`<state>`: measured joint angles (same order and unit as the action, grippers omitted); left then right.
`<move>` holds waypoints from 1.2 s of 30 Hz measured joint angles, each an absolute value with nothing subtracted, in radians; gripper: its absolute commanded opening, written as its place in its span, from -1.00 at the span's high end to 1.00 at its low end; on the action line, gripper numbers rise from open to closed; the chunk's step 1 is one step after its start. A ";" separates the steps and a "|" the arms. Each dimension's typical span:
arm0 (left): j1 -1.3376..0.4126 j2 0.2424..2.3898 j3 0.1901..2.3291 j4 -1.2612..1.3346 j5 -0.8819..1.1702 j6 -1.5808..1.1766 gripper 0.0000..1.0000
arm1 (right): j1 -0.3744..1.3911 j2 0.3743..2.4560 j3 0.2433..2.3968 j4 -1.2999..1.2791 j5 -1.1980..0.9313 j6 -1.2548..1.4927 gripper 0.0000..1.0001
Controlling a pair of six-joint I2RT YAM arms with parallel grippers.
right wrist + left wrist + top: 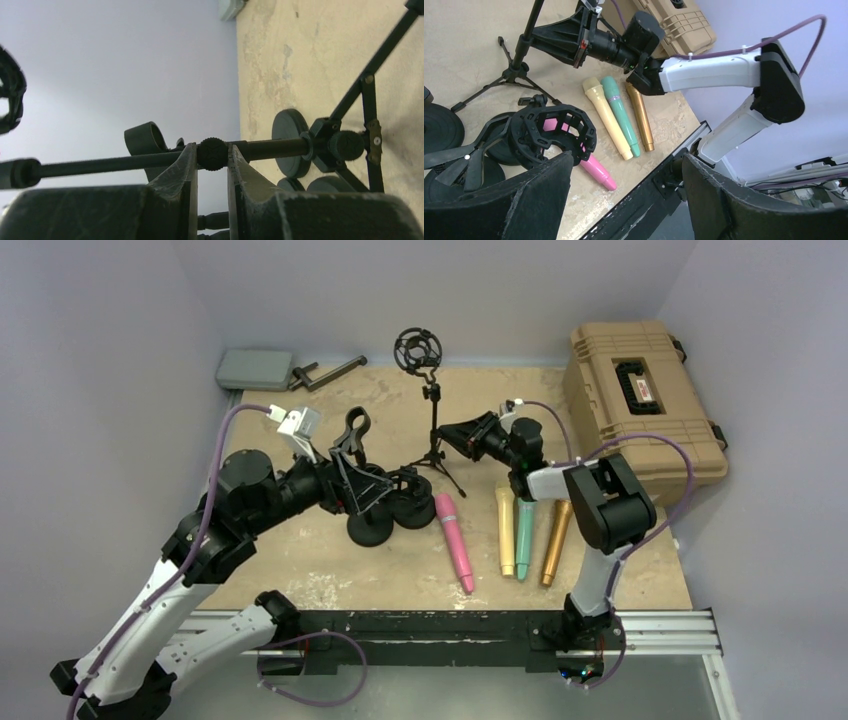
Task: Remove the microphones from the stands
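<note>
Top view: a tan table (pixel 300 570) is enclosed by pale grey walls. A black tripod stand (pixel 436 440) stands near the middle of the back edge, with a ring-shaped shock mount (pixel 413 348) on top. No microphone sits in that ring. The right gripper (pixel 447 432) meets the stand's pole from the right. Toward the front edge, four lie side by side: a pink microphone (pixel 455 540), cream microphone (pixel 505 530), teal microphone (pixel 525 525) and gold microphone (pixel 556 540). A tan case (pixel 640 400) fills the back right corner. The left arm (pixel 250 490) reaches toward three round-based stands (pixel 370 528) left of the tripod.

Left wrist view: the left gripper (pixel 626 160) is released, its fingers wide apart with nothing between them. Just ahead of it is a second shock mount (pixel 551 132), with the pink microphone partly hidden behind.

Right wrist view: the right gripper is clenched on a knurled knob (pixel 212 154) on the stand's pole, one finger touching each side.
</note>
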<state>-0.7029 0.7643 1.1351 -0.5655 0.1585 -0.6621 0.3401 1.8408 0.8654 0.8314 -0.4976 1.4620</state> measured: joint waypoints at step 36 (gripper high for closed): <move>-0.703 0.746 1.130 -0.566 0.151 -0.670 -0.56 | 0.277 2.087 0.833 1.441 -0.805 1.160 -0.46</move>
